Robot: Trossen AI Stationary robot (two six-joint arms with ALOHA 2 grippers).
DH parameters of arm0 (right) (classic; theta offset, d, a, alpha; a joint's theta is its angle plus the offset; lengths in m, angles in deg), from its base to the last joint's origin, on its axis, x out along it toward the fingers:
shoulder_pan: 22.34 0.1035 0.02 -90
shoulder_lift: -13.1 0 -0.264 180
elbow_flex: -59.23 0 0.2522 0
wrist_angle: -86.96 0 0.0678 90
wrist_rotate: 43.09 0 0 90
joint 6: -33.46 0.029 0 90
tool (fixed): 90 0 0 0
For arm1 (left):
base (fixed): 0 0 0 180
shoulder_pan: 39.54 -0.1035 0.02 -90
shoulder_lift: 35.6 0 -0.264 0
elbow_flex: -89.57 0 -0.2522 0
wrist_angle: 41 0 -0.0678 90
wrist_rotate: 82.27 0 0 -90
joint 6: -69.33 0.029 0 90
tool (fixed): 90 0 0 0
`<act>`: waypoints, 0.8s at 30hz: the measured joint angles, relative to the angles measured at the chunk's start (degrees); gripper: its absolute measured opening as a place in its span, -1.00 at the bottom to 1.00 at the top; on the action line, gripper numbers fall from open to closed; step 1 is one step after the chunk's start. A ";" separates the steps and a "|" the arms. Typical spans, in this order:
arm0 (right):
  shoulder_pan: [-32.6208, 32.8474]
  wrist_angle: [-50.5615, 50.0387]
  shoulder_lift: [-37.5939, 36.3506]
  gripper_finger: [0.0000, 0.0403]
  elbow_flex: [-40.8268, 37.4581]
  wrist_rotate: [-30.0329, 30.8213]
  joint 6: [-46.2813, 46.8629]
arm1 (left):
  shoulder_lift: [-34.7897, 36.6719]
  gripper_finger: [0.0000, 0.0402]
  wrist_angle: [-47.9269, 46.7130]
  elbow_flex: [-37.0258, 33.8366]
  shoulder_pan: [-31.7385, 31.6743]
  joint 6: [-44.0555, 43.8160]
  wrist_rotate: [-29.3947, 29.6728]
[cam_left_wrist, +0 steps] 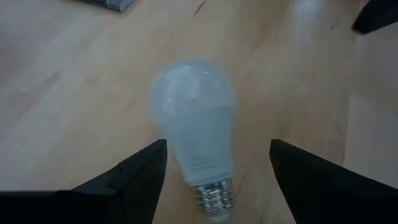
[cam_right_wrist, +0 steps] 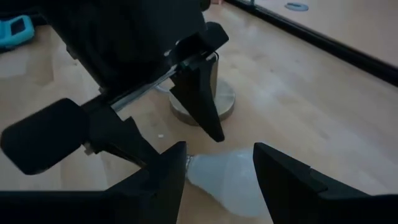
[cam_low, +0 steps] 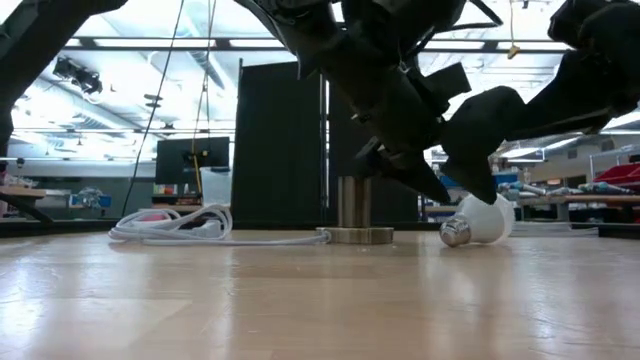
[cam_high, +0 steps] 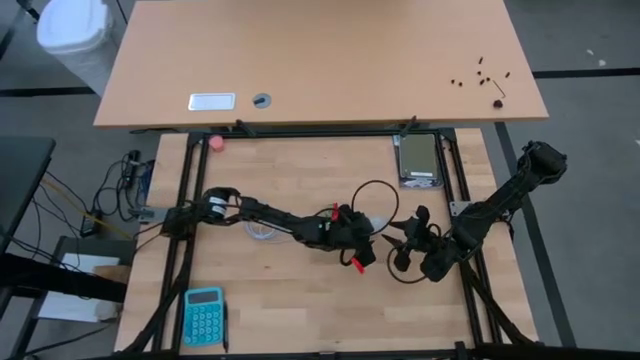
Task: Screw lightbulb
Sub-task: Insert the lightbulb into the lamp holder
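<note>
Entry: bulb not yet picked up, socket unfilled.

My left gripper (cam_left_wrist: 217, 168) stands wide, fingers either side of the small white frosted lightbulb with silvery screw base (cam_left_wrist: 196, 134), gripping nothing. The bulb lies on its side on the light wooden table (cam_low: 300, 300), near the round metal socket stand (cam_low: 355, 215). My right gripper (cam_right_wrist: 217, 168) hangs part-open just above it, empty. I judge grasping, uprighting and screwing all remain. Socket holds nothing.
</note>
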 joint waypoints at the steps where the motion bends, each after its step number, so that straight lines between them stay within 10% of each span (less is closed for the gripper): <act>1: 0.25 0.00 0.00 -0.01 0.00 0.40 0.31 | -0.01 0.45 0.02 -0.02 -0.01 0.40 -0.08; 10: 1.85 0.00 0.00 -0.01 0.00 3.32 0.53 | -0.37 0.45 -2.17 1.59 3.30 6.56 -2.19; 19: 2.77 0.17 0.00 -0.01 0.00 5.76 0.51 | -0.39 0.45 -11.88 11.12 8.74 16.61 11.00; 24: 2.77 0.54 0.00 -0.01 0.00 5.76 0.46 | -0.35 0.45 -14.64 14.01 7.81 16.56 3.28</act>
